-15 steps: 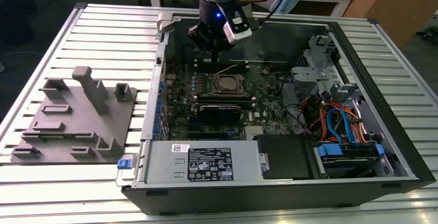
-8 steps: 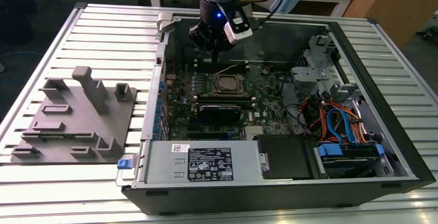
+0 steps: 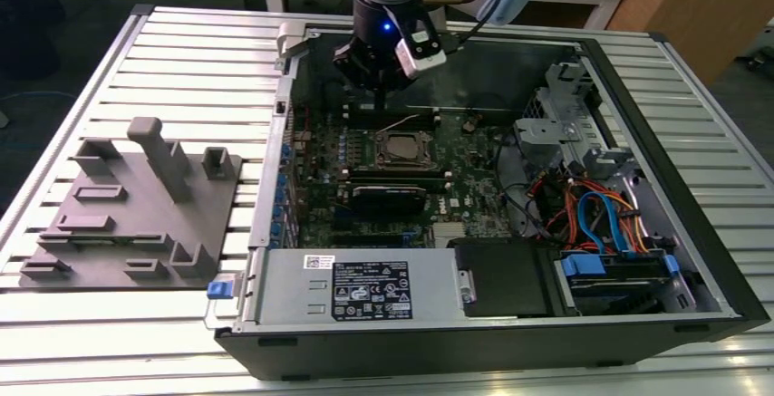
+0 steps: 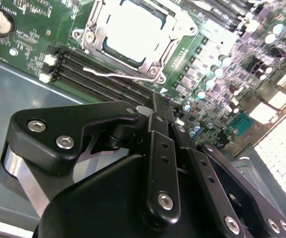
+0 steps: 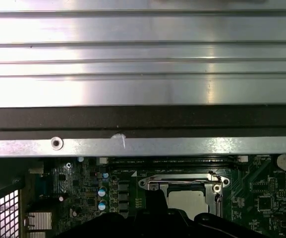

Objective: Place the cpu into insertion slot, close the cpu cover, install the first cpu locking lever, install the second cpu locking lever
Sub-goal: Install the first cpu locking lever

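CPU (image 4: 133, 32) seated in insertion slot (image 3: 403, 150), cpu cover (image 4: 94, 35) down over its edges. Gripper (image 3: 381, 97) just above slot's far edge; fingers: closed, empty. Likely light, rigid, fragile underneath; best held by edges. Thin wire lever (image 4: 114, 74) alongside slot

Even, bright overhead light falls across the slatted table (image 3: 158, 61) in the exterior view, with soft, short shadows and a dim interior to the open case (image 3: 677, 188). In the second wrist view, glare washes the cpu (image 4: 133, 29) to near white and bleaches the board's far edge, while the gripper (image 4: 157, 198) looms dark and slightly soft up close. In the first wrist view, the metal slats (image 5: 143, 74) shine with broad reflections; the board below seems underexposed, perhaps mildly blurred.
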`<state>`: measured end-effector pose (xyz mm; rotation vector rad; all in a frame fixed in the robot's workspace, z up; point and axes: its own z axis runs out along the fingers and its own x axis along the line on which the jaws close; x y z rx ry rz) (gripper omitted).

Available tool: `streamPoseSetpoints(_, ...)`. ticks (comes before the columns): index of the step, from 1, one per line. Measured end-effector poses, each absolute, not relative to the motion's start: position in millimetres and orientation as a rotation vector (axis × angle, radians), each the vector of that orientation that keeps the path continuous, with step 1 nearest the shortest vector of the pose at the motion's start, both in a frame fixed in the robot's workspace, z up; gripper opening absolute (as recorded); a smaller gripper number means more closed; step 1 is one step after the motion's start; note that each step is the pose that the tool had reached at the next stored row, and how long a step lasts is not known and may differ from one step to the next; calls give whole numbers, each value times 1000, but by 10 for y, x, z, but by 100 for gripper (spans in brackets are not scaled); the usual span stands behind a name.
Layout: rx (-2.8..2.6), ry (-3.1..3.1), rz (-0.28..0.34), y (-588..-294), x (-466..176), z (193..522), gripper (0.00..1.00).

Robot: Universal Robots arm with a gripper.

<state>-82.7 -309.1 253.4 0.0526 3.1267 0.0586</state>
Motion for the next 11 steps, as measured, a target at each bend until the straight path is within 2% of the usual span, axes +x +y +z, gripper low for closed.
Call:
streamPoseSetpoints(2,53,3126,100,-3093,-828,2532,11)
streamPoseSetpoints(11,53,3126,108,-3093,-828,2532,11)
